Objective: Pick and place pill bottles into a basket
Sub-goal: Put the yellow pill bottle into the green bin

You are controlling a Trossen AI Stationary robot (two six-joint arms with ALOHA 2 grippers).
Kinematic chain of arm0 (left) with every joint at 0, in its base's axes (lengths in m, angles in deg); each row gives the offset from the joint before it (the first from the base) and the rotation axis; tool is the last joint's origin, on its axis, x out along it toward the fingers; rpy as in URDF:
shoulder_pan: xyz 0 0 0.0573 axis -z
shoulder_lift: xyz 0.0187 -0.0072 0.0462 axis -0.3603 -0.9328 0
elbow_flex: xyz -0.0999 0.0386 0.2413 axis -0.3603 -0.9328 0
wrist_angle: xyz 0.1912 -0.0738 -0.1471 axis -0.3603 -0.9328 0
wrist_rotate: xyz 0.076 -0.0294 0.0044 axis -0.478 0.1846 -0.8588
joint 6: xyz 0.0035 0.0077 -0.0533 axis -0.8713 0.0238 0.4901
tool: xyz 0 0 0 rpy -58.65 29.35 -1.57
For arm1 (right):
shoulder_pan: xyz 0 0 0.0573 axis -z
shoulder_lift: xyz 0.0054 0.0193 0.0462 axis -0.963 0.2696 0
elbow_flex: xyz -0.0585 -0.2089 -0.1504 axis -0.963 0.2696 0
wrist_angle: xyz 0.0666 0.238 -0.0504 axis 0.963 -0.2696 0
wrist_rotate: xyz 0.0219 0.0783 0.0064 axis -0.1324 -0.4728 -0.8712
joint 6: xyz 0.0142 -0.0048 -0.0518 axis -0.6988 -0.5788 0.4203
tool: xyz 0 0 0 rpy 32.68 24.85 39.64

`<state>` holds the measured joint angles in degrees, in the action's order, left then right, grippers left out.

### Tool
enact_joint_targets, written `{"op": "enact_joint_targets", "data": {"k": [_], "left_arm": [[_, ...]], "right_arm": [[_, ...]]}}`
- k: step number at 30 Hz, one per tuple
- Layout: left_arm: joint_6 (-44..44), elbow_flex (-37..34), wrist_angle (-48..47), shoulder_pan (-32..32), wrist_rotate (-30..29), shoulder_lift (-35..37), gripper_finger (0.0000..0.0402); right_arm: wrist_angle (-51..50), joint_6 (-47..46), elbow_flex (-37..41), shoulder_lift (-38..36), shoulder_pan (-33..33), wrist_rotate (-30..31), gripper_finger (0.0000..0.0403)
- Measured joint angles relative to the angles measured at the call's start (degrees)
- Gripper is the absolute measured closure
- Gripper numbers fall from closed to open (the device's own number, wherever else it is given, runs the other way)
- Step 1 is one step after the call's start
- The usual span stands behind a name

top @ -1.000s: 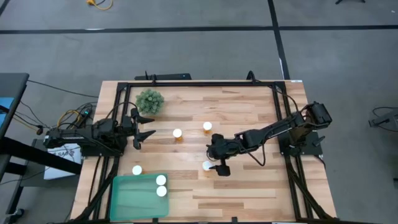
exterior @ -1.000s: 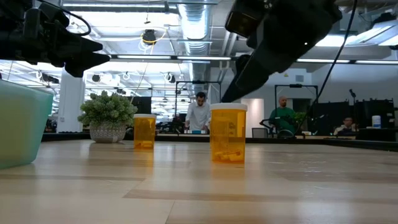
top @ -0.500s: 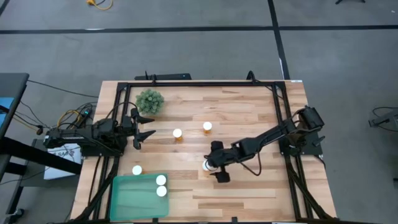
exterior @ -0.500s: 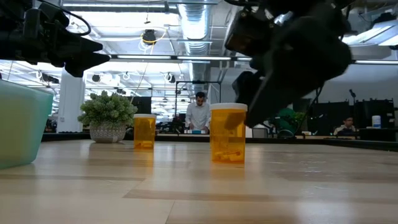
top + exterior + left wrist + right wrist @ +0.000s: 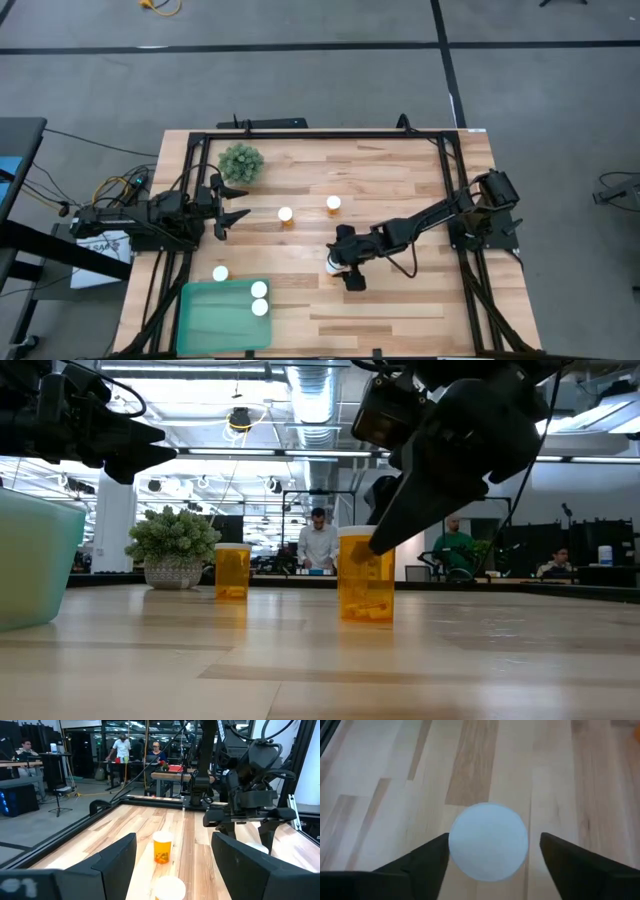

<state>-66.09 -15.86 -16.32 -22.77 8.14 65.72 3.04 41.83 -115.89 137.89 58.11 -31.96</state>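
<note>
High view: we see the right gripper down over a white-capped pill bottle near table centre, about 5 o'clock from the two standing bottles and. The teal basket sits at the table's 7 o'clock corner with two bottles and inside — one more bottle stands just outside its top edge. The left gripper waits at 9 o'clock, fingers spread, beside the plant.

Low view: the right gripper straddles the top of the near amber bottle; we cannot tell if it grips.

Left wrist view: open fingers frame a bottle, another cap closer.

Right wrist view: both fingers flank the white cap — one touching it, a gap at the other.
</note>
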Motion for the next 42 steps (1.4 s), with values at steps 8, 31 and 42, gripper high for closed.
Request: {"op": "enact_joint_targets", "data": {"k": [8, 31, 42], "left_arm": [[0.1, 0.0, 0.0, 0.0, 0.0, 0.0, 0.0153], [0.3, 0.0, 0.0, 0.0, 0.0, 0.0, 0.0153], [0.4, 0.0, 0.3, 0.0, 0.0, 0.0, 0.0153]], "right_arm": [[2.3, 0.4, 0.0, 0.0, 0.0, -0.6, 0.02], [11.7, 11.2, -16.7, 0.4, -1.1, -0.8, 0.0184], [22.4, 10.1, -25.2, 11.0, -4.2, -3.9, 0.0213]]}}
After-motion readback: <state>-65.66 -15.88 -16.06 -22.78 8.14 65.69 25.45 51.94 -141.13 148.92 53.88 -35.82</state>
